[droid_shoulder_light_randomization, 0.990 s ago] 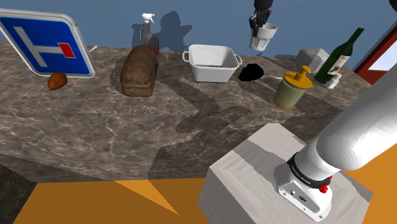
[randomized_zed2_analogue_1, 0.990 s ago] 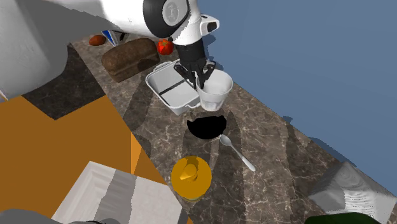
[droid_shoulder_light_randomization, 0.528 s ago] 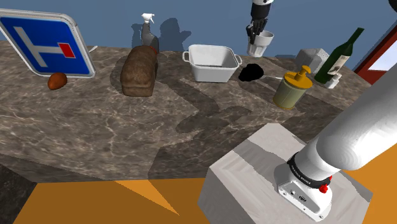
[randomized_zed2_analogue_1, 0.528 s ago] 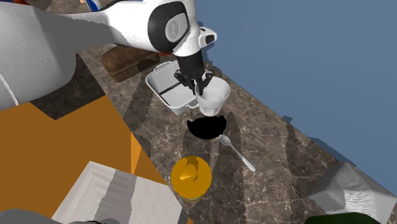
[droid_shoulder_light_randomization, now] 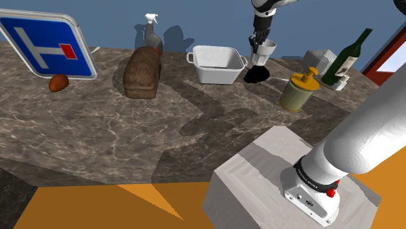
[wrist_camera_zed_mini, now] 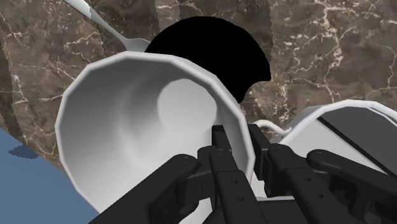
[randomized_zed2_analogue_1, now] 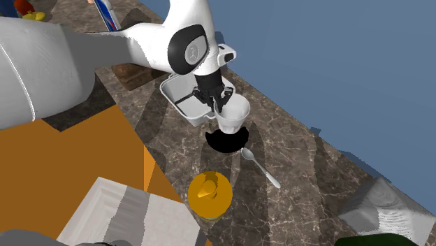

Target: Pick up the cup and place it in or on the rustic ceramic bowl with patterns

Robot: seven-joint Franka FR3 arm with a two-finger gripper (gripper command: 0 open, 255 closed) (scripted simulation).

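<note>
Cup, white, upright, mouth up, pinched at 1 side of the rim by the black gripper. Clamped narrow on the wall, 1 finger inside and 1 outside, as shown in the wrist view. Gripped that way, probably, to leave the base free to go down first and to keep the fingers above the bowl. Hung directly over that bowl, drawn flat black, on the marbled counter. Looked very close above, base first; could not tell whether touching yet. Seemed set a little off the bowl's middle in the wrist view, with part of the black round showing beyond the rim.

Judged as the placing step, near its end: a short way down, then opening of the fingers, not yet done. Called for a slow, straight descent, given the tight spot: white tub just beside the bowl on the gripper's side, spoon just beside on the other. Could not read the bowl's depth from the flat black, nor judge how steady a seat to expect for the cup. Risked a tip if let go too high or off the middle. Further off, toward the stand: yellow soap bottle.
</note>
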